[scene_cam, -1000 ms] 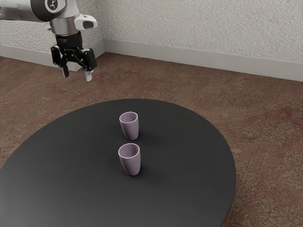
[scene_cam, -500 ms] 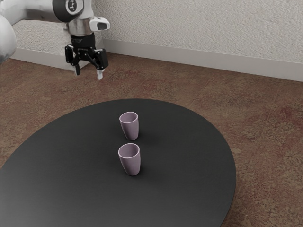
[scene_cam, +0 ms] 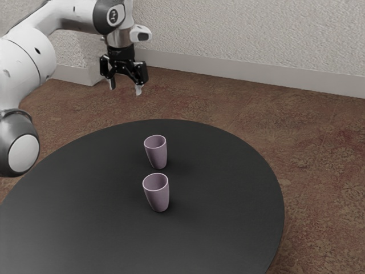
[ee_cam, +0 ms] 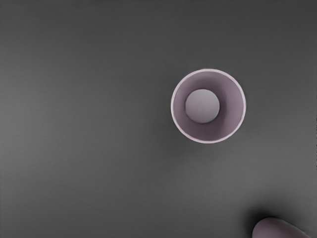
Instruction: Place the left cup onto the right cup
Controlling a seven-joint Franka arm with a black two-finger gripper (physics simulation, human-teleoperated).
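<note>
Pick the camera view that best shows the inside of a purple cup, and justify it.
The wrist view: it looks straight down into one cup, showing the whole rim and floor. The exterior view shows the far cup and near cup from the side, their insides mostly hidden by their walls.

Arm (scene_cam: 31, 54): mine comes in from the exterior view's left. Its white links are folded, with one large joint low at the frame edge and a second above it, and the forearm runs across to the hand.

Wrist (scene_cam: 116, 16): directly above the jaws, with the hand pointing straight down.

Gripper (scene_cam: 125, 87): raised, both black fingers spread apart, tips pale. The finger (scene_cam: 137, 84) on the exterior view's right reads slightly lower than its partner, so the hand looks turned a little about its vertical axis.
</note>
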